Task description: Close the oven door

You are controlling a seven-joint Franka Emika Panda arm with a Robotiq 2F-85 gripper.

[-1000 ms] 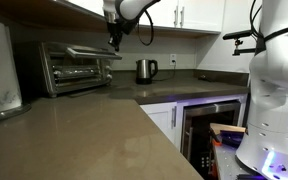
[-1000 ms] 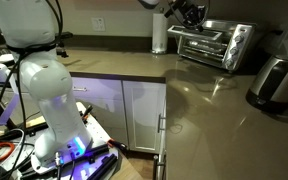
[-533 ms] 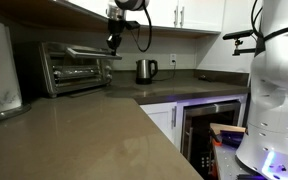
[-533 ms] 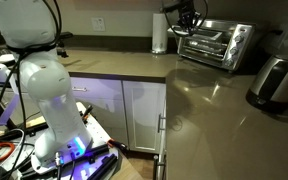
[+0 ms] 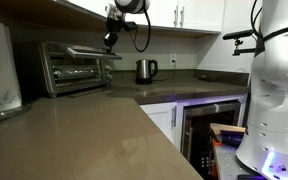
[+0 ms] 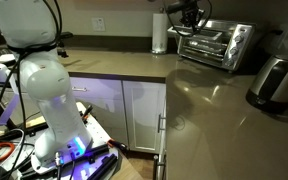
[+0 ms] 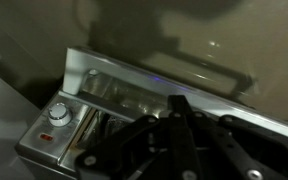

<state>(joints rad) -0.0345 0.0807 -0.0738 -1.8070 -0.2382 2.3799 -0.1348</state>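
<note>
Silver oven (image 5: 77,68), arm (image 5: 130,6) overhead, tool (image 5: 111,40) down over oven door (image 5: 94,52)

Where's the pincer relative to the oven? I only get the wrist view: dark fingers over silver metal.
Observer: In an exterior view the pincer hangs above the top edge of the oven, at the end toward a kettle.
Operator: Door shut?
Observer: Doesn't look so. A flat flap, likely the oven door, juts out sideways at top height, just under the pincer. Too small to tell whether they touch.
</note>
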